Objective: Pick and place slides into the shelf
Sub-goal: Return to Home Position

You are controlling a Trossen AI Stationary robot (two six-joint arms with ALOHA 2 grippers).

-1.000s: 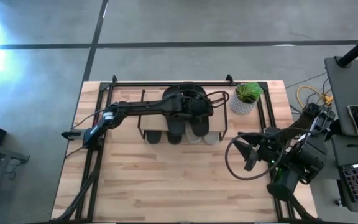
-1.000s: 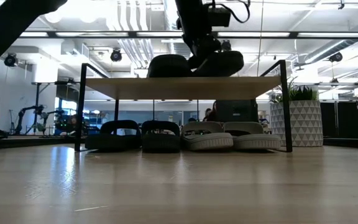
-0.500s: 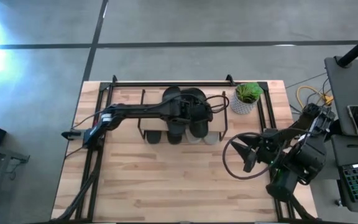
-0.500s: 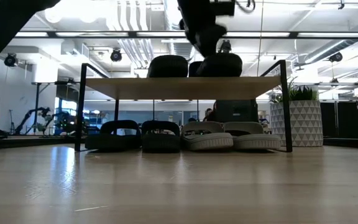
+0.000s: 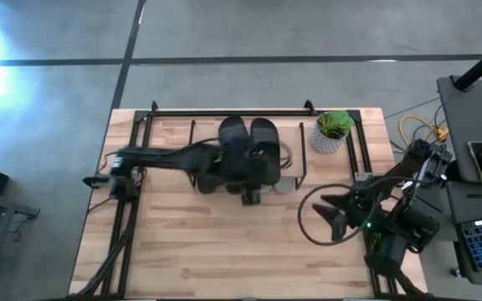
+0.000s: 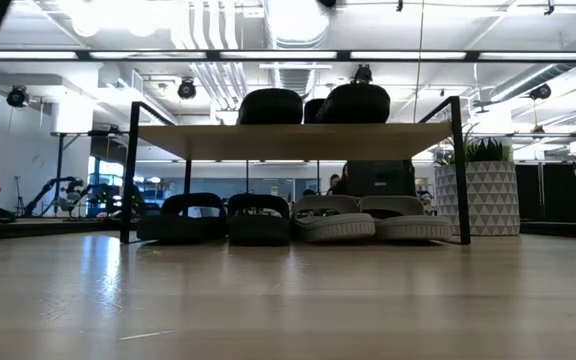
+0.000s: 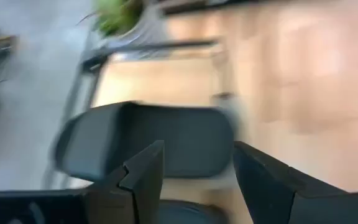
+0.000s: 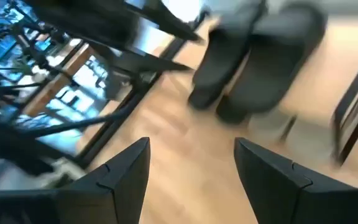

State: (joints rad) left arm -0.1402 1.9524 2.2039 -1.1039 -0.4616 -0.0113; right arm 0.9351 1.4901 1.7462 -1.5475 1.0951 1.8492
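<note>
Topping shelf [image 6: 288, 141] — two black slides [image 6: 353, 104]

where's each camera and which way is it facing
High: above the table, straight down; left arm, right arm show.
Low: table height, level at the shelf; barely any arm.
Left wrist: past the open left gripper onto black slides.
Right wrist: past the open right gripper toward the shelf.
High and low share those slides.
</note>
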